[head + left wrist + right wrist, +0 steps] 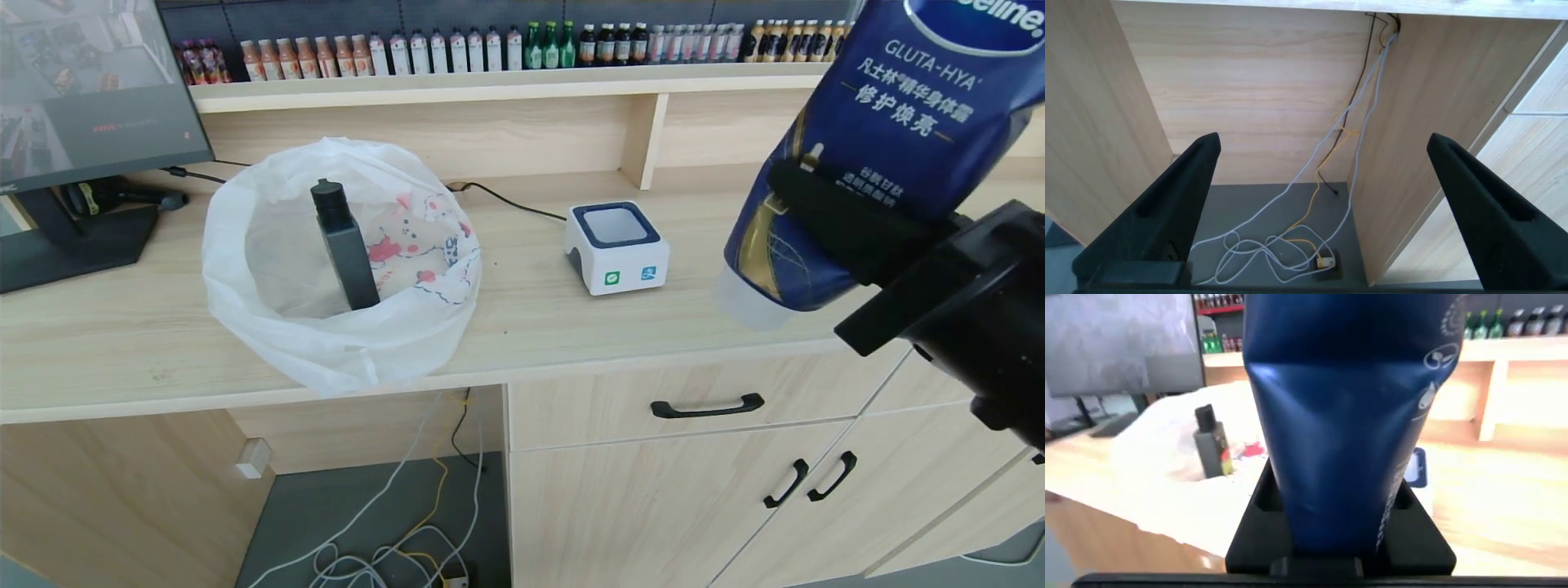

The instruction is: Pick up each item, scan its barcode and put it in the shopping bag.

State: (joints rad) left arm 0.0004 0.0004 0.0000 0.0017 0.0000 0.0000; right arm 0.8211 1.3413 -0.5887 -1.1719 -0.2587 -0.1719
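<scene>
Hold: blue soft plastic tube point(898, 122) is clamped mid-body by right gripper point(1333, 502).
Feel: judged light, squashy, slick.
Left gripper point(1323, 151): spread wide, empty.

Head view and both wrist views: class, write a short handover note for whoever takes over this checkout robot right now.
Right hand: shut on the blue tube, held cap-down in the air to the right of the scanner.
Left hand: open and empty, low by the gap under the counter.
Done: a dark bottle stands in the white bag, left of the scanner.
Left: the pictures do not show whether the tube is scanned; probably pass it over the scanner, then bag it.
</scene>
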